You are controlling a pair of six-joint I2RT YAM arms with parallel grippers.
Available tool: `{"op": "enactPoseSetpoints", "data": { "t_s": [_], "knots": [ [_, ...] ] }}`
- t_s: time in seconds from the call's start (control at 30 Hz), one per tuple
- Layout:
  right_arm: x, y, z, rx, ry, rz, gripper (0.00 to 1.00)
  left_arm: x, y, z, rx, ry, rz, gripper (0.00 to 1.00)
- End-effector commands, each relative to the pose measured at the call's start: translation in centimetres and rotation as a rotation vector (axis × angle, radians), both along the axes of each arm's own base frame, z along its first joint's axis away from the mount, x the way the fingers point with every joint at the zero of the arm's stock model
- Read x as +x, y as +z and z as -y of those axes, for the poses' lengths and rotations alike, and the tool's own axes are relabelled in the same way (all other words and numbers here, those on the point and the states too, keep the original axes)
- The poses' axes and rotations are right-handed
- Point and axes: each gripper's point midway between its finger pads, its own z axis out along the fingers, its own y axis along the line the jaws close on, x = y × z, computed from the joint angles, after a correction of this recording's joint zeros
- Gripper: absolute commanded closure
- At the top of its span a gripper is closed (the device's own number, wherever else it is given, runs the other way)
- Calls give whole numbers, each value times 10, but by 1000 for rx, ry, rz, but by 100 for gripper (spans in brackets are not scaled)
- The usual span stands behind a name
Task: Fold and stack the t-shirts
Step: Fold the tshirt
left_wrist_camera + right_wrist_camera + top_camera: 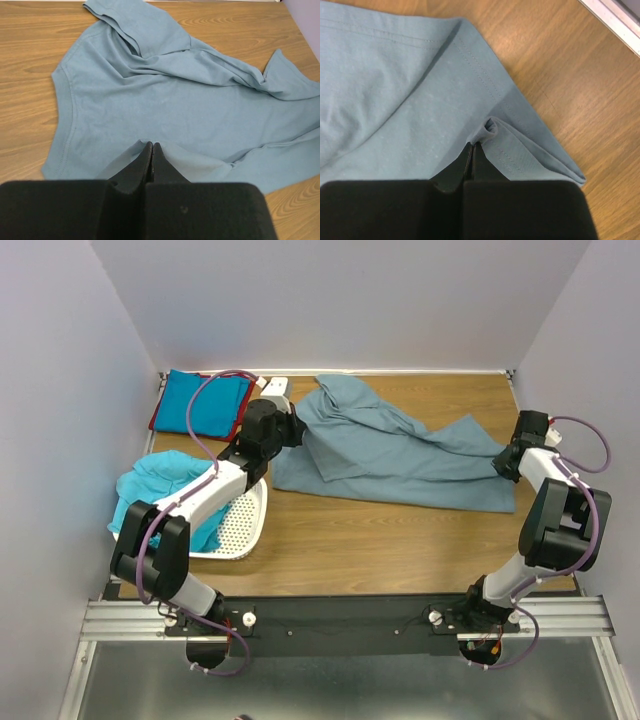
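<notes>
A large dusty grey-blue t-shirt (395, 450) lies crumpled across the middle of the wooden table. My left gripper (292, 427) is shut on a pinch of its left edge; the cloth (165, 95) rises in a small ridge over the closed tips (151, 146). My right gripper (505, 462) is shut on the shirt's right end, with a little loop of hem (492, 127) bunched at its tips (474, 146). A bright turquoise t-shirt (150, 485) spills out of the basket at the left. A folded bright blue t-shirt (200, 405) rests on a red one (155, 420) at the back left.
A white perforated basket (243, 525) stands at the near left, under my left arm. Grey walls enclose the table on three sides; the right wall's edge (615, 22) is close to my right gripper.
</notes>
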Motion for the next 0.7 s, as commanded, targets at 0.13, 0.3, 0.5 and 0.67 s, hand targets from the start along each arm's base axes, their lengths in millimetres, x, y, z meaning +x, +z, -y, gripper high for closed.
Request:
{"op": "enactPoseSetpoints", "data": {
  "t_s": [0.13, 0.3, 0.5, 0.67],
  "knots": [
    [13, 10, 14, -51, -18, 26, 100, 15, 17, 1, -28, -3, 55, 100],
    [14, 12, 15, -56, -20, 29, 100, 18, 16, -1, -33, 4, 56, 100],
    [18, 9, 17, -58, -21, 23, 100, 22, 12, -4, -39, 19, 48, 100],
    [23, 6, 19, -55, -20, 19, 100, 25, 8, -7, -49, 30, 43, 100]
  ]
}}
